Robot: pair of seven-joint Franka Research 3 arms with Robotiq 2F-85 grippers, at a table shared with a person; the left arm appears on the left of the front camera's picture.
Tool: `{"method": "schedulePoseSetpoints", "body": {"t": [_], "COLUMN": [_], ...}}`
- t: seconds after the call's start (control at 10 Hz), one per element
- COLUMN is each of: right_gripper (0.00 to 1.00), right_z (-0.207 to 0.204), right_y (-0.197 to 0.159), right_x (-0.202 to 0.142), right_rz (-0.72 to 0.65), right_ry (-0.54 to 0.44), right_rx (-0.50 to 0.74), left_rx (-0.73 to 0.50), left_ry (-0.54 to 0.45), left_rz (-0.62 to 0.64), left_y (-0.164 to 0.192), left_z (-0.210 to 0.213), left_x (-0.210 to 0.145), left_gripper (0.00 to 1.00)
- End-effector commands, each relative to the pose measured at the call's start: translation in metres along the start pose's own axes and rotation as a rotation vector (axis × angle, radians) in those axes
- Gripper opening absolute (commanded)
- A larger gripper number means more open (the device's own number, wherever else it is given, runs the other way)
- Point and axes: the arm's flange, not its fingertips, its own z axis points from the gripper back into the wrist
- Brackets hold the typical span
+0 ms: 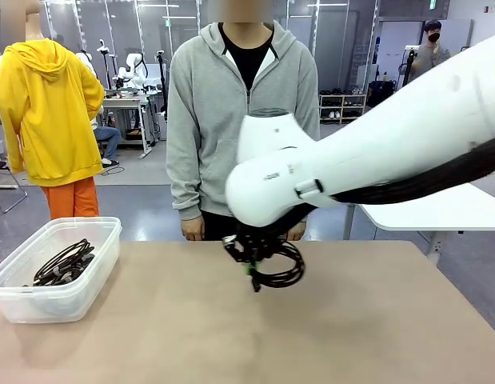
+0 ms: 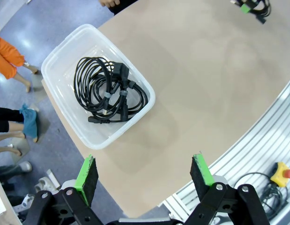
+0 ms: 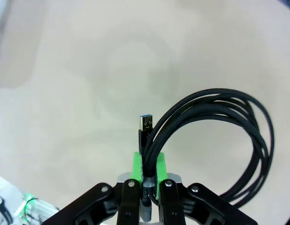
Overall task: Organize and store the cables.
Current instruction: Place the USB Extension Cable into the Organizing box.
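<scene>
Right gripper is pinching a coiled black cable between its green pads, its fingers pressed together on the bundled strands. In the right wrist view a USB plug with a blue insert is sticking up just past the fingertips, and the coil's loops are fanning out to one side above the tan table. In the front view that gripper is hanging under the white right arm, which is reaching in from the right across the middle, and the held coil is dangling close over the table; whether it is touching the surface is not clear.

Left gripper is standing spread wide with nothing between its green pads, looking down over the table's near edge. Beyond it a clear plastic bin is sitting at the table's left end, and several coiled black cables with plug ends are lying inside it, overlapping one another. The front view is showing the same bin with those cables on its floor, well apart from the held coil.

A person in a grey hooded jacket is standing at the far side of the table, hands down at the edge.
</scene>
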Motion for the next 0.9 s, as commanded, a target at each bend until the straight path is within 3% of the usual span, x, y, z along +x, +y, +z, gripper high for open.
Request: {"method": "schedulePoseSetpoints", "body": {"t": [0.0,0.2,0.5,0.8], "right_gripper": [0.00,0.00,0.00,0.00], "right_z": [-0.012,-0.042,-0.087,-0.101], "right_y": [0.035,0.060,0.067,0.072], "right_x": [0.018,0.013,0.005,0.001], "right_rz": [0.004,0.054,0.072,0.094], "right_ry": [0.000,-0.011,0.024,0.054], "right_rx": [-0.019,0.026,0.041,0.019], "left_rx": [0.016,0.016,0.016,0.016], "left_ry": [0.016,0.016,0.016,0.016], "left_rz": [0.014,0.014,0.014,0.014], "left_y": [-0.001,-0.001,-0.001,-0.001], "left_z": [0.003,0.003,0.003,0.003], "left_x": [0.000,0.000,0.000,0.000], "left_gripper": [1.00,1.00,1.00,1.00]}}
